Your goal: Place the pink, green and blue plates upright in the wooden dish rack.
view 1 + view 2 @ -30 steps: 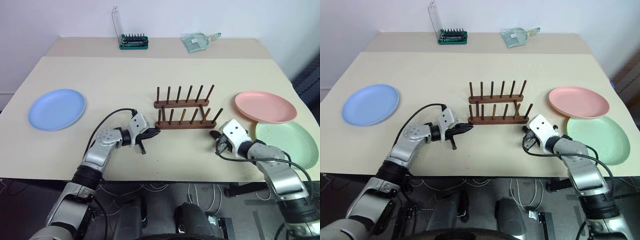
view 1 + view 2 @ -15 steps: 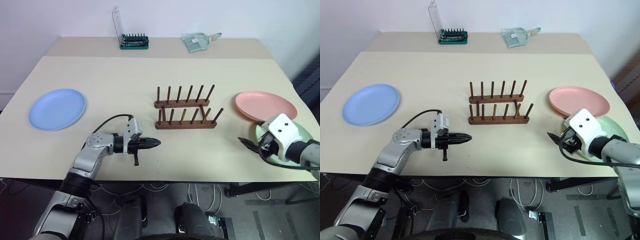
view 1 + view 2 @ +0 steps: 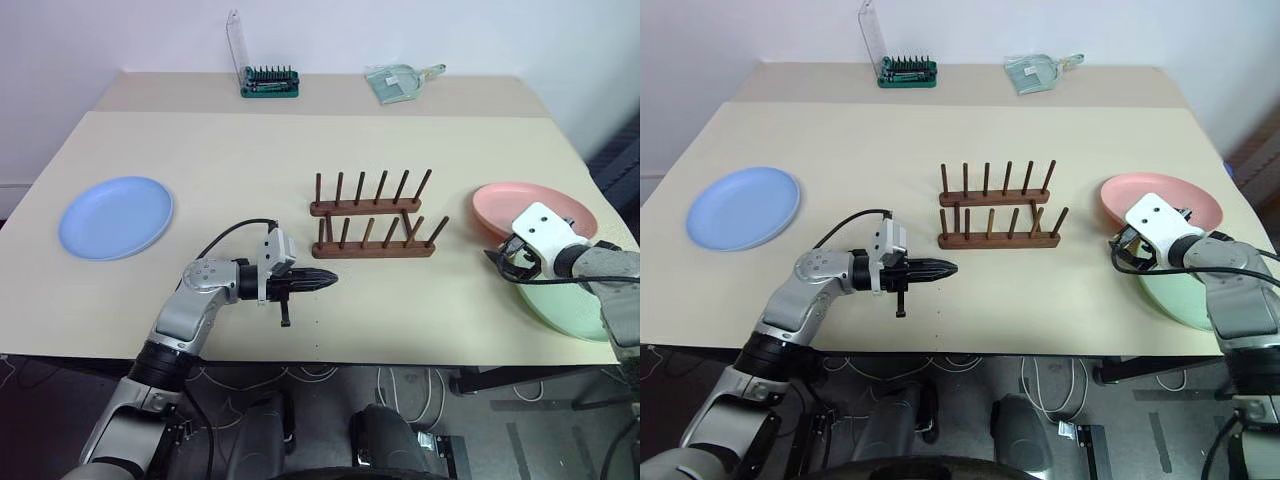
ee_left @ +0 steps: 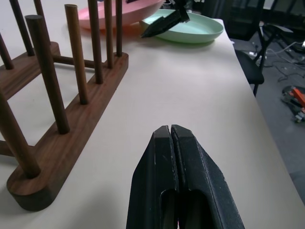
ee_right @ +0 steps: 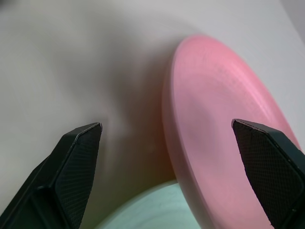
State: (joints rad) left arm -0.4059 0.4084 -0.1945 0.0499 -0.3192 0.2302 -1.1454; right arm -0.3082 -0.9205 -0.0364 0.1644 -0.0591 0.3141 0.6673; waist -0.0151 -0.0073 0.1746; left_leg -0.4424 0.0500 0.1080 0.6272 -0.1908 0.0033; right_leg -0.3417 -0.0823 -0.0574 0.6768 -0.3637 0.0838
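Above the pink plate [image 5: 224, 119] the right hand [image 5: 171, 143] gapes; left hand [image 4: 171, 131] clenched beside the rack [image 4: 71, 129].

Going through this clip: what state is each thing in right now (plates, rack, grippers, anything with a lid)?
Pink plate: flat on table, edge over the green plate.
Green plate: flat on table, partly under the pink one.
Blue plate: flat on table, alone.
Rack: upright, no plates in it.
Left gripper: shut, holding nothing.
Right gripper: open, at the pink plate's rim.
Bit holder: lid raised.

Bare table [image 3: 250, 150] around wooden dish rack [image 3: 372, 215]
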